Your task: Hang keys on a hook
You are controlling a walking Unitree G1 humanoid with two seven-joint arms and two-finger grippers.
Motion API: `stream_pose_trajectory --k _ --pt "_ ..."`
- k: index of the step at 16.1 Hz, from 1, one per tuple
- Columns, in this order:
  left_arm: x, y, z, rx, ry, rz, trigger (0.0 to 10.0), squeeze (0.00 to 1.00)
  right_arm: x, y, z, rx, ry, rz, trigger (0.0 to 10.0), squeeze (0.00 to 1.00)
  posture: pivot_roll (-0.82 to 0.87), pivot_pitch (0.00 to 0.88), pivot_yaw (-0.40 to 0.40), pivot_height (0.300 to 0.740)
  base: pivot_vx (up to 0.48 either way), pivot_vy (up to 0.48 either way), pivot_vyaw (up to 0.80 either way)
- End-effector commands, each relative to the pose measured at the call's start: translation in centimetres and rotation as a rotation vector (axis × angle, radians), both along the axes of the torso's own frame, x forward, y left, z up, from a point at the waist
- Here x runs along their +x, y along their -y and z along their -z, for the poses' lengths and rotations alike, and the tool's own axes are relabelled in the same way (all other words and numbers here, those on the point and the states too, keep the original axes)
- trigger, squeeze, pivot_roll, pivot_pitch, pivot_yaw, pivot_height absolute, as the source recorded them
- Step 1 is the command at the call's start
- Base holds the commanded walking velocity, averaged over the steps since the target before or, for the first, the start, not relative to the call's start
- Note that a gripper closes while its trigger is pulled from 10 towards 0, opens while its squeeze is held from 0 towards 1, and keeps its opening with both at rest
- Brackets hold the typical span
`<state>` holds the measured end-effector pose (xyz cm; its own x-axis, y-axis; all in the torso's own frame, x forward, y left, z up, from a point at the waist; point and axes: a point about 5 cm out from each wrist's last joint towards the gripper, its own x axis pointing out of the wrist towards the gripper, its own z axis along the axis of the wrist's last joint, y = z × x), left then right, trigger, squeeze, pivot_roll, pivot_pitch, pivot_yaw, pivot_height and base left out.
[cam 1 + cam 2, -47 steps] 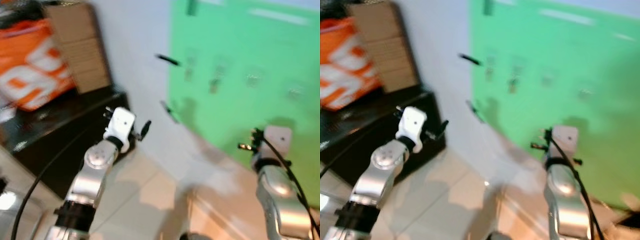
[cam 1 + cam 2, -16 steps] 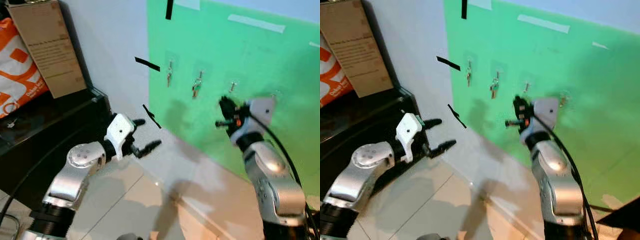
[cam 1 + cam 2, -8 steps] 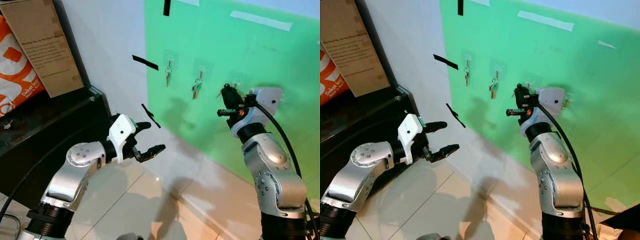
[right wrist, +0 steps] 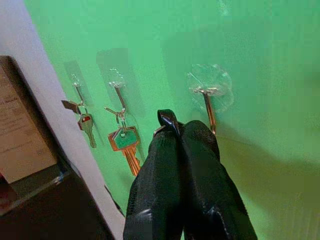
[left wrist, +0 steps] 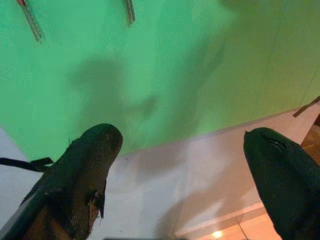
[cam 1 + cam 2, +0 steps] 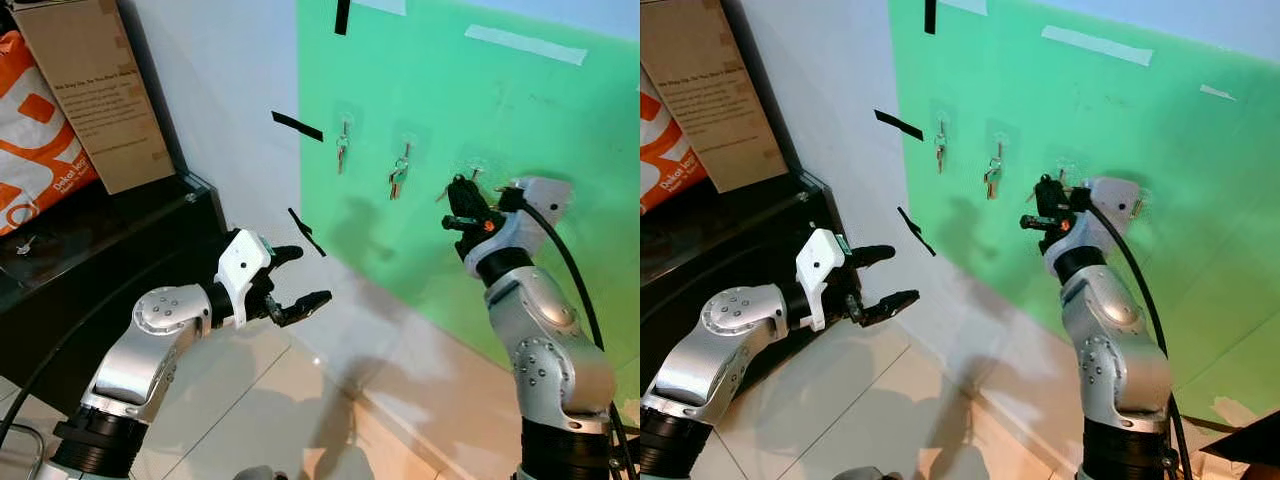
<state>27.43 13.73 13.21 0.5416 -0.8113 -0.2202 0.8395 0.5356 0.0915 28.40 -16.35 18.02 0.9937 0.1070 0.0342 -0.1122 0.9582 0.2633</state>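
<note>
Green wall panel (image 6: pixel 520 120) carries clear hooks; the right gripper (image 4: pixel 176 131), fingers pressed together on a key ring (image 4: pixel 161 129), sits just beside one hook (image 4: pixel 209 95), while the left gripper (image 6: pixel 300 280) hangs spread apart.

Right arm raised, right gripper (image 4: pixel 181 131) up high, jaws pressed together. Left arm bent forward low, left gripper (image 6: pixel 301 275) jaws spread wide.

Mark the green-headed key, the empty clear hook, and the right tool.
green-headed key (image 4: pixel 124 139), right wrist view, on its green head.
empty clear hook (image 4: pixel 210 90), right wrist view, on its clear pad.
right tool (image 4: pixel 172 125), right wrist view, between fingertips.
</note>
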Motion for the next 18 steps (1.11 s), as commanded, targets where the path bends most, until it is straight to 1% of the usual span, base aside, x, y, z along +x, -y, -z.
stream_pose_trajectory --k 1,4,6,7,9,11,13,14,16,18 --pt "-0.1 0.0 -0.3 0.008 0.007 0.011 10.0 0.0 -0.4 1.0 1.3 0.011 -0.071 0.05 10.0 0.0 -0.01 0.0 0.019 0.74 0.0 0.0 0.0" --pt "0.0 0.0 -0.3 0.009 0.003 0.018 10.0 0.0 -0.9 1.3 2.0 0.046 -0.119 0.067 10.0 0.0 -0.01 0.0 0.019 0.74 0.0 0.0 0.0" --pt "0.0 0.0 -0.3 0.009 0.001 0.021 10.0 0.0 -1.1 1.5 2.6 0.036 -0.153 0.078 10.0 0.0 -0.01 0.0 0.019 0.74 0.0 0.0 0.0" --pt "0.0 0.1 -0.3 0.009 0.001 0.022 10.0 0.0 -1.2 1.5 2.8 0.034 -0.162 0.08 10.0 0.0 -0.03 0.0 0.036 0.74 0.0 0.0 0.0" --pt "0.0 0.1 -0.3 0.01 0.0 0.023 10.0 0.0 -1.3 1.6 3.0 0.023 -0.176 0.086 10.0 0.0 -0.03 0.0 0.036 0.74 0.0 0.0 0.0" --pt "0.1 0.1 -0.4 0.011 0.005 0.022 10.0 0.0 -1.3 1.6 2.4 0.042 -0.139 0.079 10.0 0.0 -0.02 0.0 0.036 0.74 0.0 0.0 0.0" --pt "0.1 0.1 -0.4 0.011 0.007 0.022 10.0 0.0 -1.3 1.3 1.3 0.042 -0.064 0.05 10.0 0.0 -0.02 0.0 0.036 0.74 0.0 0.0 0.0" --pt "0.1 0.1 -0.4 0.012 0.007 0.022 10.0 0.0 -1.4 1.2 1.0 0.028 -0.043 0.037 10.0 0.0 -0.02 0.0 0.034 0.74 0.0 0.0 0.0" --pt "0.1 0.1 -0.5 0.012 0.008 0.027 10.0 0.0 -1.5 1.1 0.8 -0.001 -0.032 0.035 10.0 0.0 -0.02 0.0 0.035 0.74 0.0 0.0 0.0" --pt "0.1 0.1 -0.5 0.013 0.008 0.03 10.0 0.0 -1.6 1.0 0.6 0.015 -0.016 0.037 10.0 0.0 -0.02 0.0 0.034 0.74 0.0 0.0 0.0"
